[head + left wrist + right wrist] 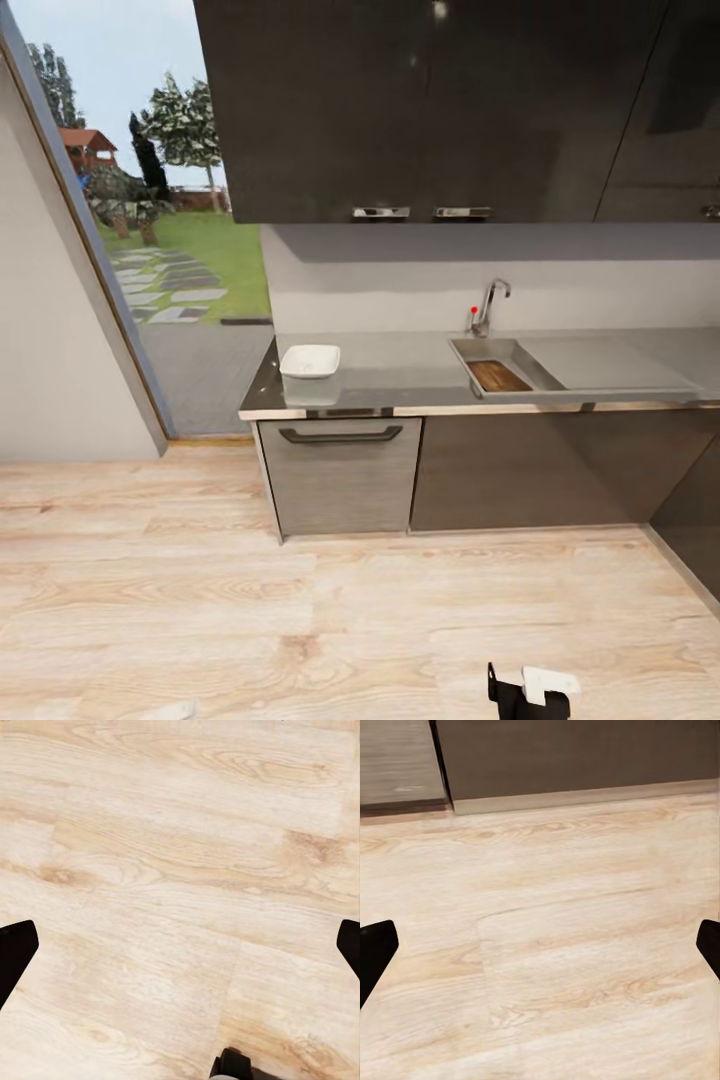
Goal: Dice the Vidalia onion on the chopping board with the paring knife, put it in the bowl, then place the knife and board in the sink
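Robot stands back from the bench (400, 375) on a wood floor (250, 620), facing it.

Board (498, 376) lies flat inside the sink (520, 352), in the basin below the tap (489, 303). Bowl (310, 361) sits on the bench well to the left of the sink, near the front edge; its contents cannot be made out. Onion and knife: too small or hidden to confirm.

Left hand (180, 952): fingers spread wide, nothing between them, floor beneath. Right hand (540, 952): likewise wide open and empty, pointed at the floor near the cabinet base (577, 754).

Judgement on handling: the board is stiff, flat and low-rimmed, so it likely offers little to pinch from above; the slot end or a raised long edge is the better hold. The bowl looks light and smooth, liable to slide if nudged. With the board in the basin, the task appears near its end, though the knife's place is unverified.
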Controlling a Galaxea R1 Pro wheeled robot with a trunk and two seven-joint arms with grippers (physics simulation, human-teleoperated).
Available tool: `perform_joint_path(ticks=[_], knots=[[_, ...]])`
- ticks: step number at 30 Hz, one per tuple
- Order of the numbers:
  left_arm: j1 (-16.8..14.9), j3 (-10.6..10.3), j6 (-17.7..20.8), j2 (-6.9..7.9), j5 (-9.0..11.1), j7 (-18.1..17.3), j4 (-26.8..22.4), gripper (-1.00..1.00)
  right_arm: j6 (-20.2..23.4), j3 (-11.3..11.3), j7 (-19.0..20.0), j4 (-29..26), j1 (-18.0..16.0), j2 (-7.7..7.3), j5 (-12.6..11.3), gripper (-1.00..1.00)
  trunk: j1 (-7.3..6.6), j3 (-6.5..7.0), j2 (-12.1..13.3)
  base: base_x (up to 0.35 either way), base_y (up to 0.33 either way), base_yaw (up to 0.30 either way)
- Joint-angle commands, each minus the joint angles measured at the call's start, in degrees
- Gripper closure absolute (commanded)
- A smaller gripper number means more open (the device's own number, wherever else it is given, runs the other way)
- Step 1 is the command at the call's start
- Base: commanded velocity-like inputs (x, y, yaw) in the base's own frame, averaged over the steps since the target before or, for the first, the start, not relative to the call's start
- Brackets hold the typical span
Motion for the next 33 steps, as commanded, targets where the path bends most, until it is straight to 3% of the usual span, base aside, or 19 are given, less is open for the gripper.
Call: perform_joint_path(ticks=[1, 4, 6, 9, 12, 14, 16, 18, 21, 23, 28, 33], knots=[[-0.06, 0.09, -0.19, 0.0, 0.15, 0.01, 0.19, -1.0, 0.04, 0.48, -0.45, -0.04, -0.03, -0.06, -0.2, -1.0, 0.03, -0.08, -0.11, 0.0, 0.0, 0.0], [-0.06, 0.09, -0.1, -0.01, 0.11, 0.03, 2.74, -1.0, 0.69, 0.42, -1.37, -0.02, -0.03, -0.34, -0.26, -1.0, 0.03, -0.04, -0.11, 0.0, 0.0, 0.0], [-0.06, 0.09, 0.21, 0.09, 0.19, 0.12, 3.91, -1.0, 3.48, 0.41, -2.8, 0.08, 0.21, -0.84, -0.27, -1.0, 0.03, -0.03, -0.11, 0.0, 0.0, 0.0], [0.02, 0.11, 0.55, 0.42, 0.29, 0.2, 4.49, -1.0, 12.14, 0.41, -4.42, 0.12, 2.39, -3.93, -0.29, -1.0, 0.03, -0.03, -0.11, 0.0, 0.0, 0.0], [1.38, 0.09, 2.66, 2.29, 0.32, -1.03, 4.64, -1.0, 16.37, 0.41, -4.48, 0.13, 6.56, -5.36, -0.33, -1.0, 0.03, -0.02, -0.11, 0.0, 0.0, 0.0], [2.78, 0.09, 6.11, 3.75, 0.33, -6.3, 4.71, -1.0, 17.18, 0.42, -3.62, 0.09, 10.28, -5.59, -0.34, -1.0, 0.03, -0.02, -0.11, 0.0, 0.0, 0.0], [5.53, 0.09, 11.28, 6.13, 0.34, -16.57, 4.76, -1.0, 17.91, 0.42, 2.25, 0.13, 15.95, -5.61, -0.4, -1.0, 0.03, -0.02, -0.11, 0.0, 0.0, 0.0], [8.57, 0.09, 13.02, 6.89, 0.34, -19.81, 4.77, -1.0, 19.72, 0.41, 6.68, 0.13, 19.3, -5.59, -0.52, -1.0, 0.03, -0.02, -0.11, 0.0, 0.0, 0.0], [13.66, 0.04, 13.79, 6.92, 0.34, -20.89, 4.77, -1.0, 28.7, 0.34, 9.26, 0.08, 21.21, -5.47, -0.92, -1.0, 0.03, -0.02, -0.11, 0.0, 0.0, 0.0], [15.0, 0.02, 14.58, 6.64, 0.34, -21.07, 4.77, -1.0, 31.87, 0.28, 10.1, 0.02, 21.44, -5.43, -1.92, -1.0, 0.03, -0.02, -0.11, 0.0, 0.0, 0.0], [15.93, 0.0, 21.54, 6.08, 0.26, -21.05, 4.7, -1.0, 34.16, 0.13, 10.2, -0.18, 21.58, -5.55, -7.24, -1.0, 0.03, -0.02, -0.11, 0.0, 0.0, 0.0], [16.0, -0.04, 22.7, 5.92, 0.23, -20.88, 4.71, -1.0, 34.24, 0.13, 9.97, -0.29, 21.59, -5.59, -8.47, -1.0, 0.03, -0.02, -0.11, 0.0, 0.0, 0.0]])
